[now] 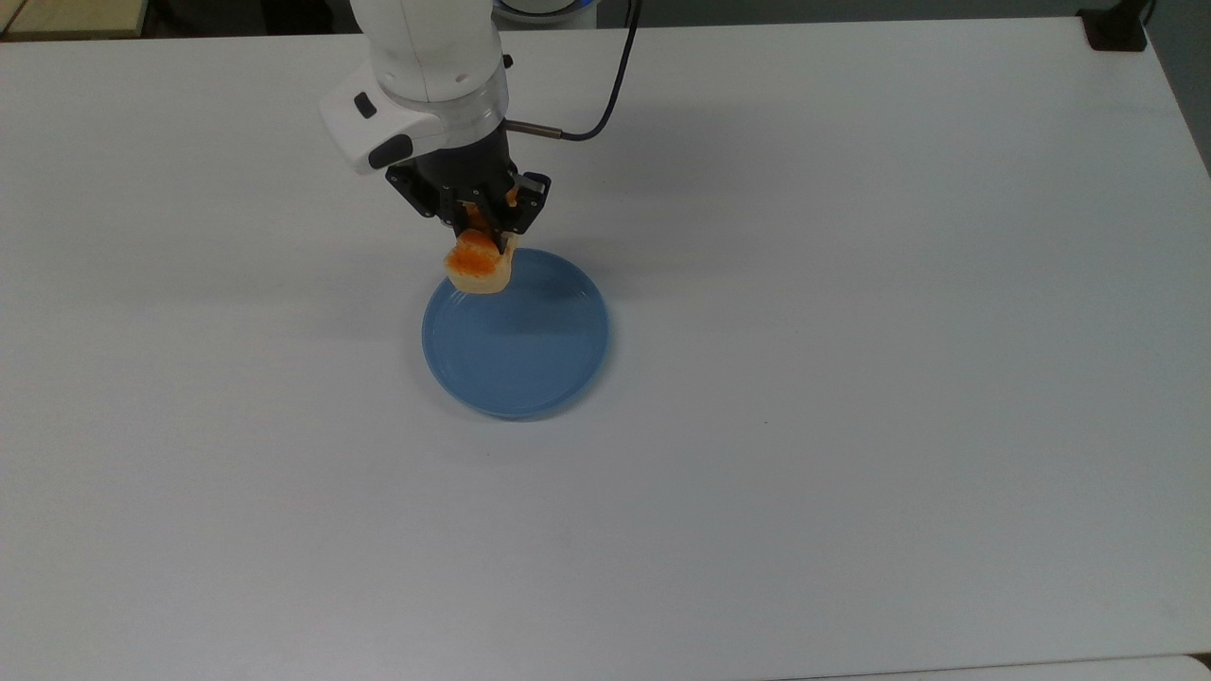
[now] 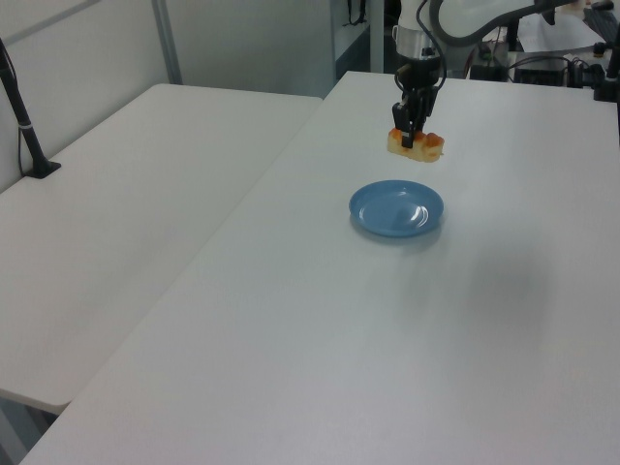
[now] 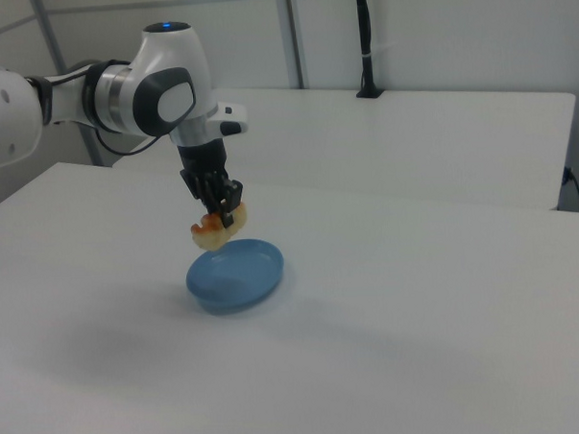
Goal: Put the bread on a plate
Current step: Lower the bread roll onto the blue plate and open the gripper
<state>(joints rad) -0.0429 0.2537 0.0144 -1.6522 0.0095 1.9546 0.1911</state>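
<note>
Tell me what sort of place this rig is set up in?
Probably a robotics lab: plain white tables, pale partition walls, cabling behind the white robot arm, and a toy-like orange-topped bread loaf over a blue plastic plate.

Bright, even overhead light; the white table (image 1: 851, 378) looks slightly bluish. Soft diffuse shadows lie under the arm (image 1: 426, 57), and a small glare spot sits on the plate (image 2: 396, 209). Focus is mildly soft throughout.
</note>
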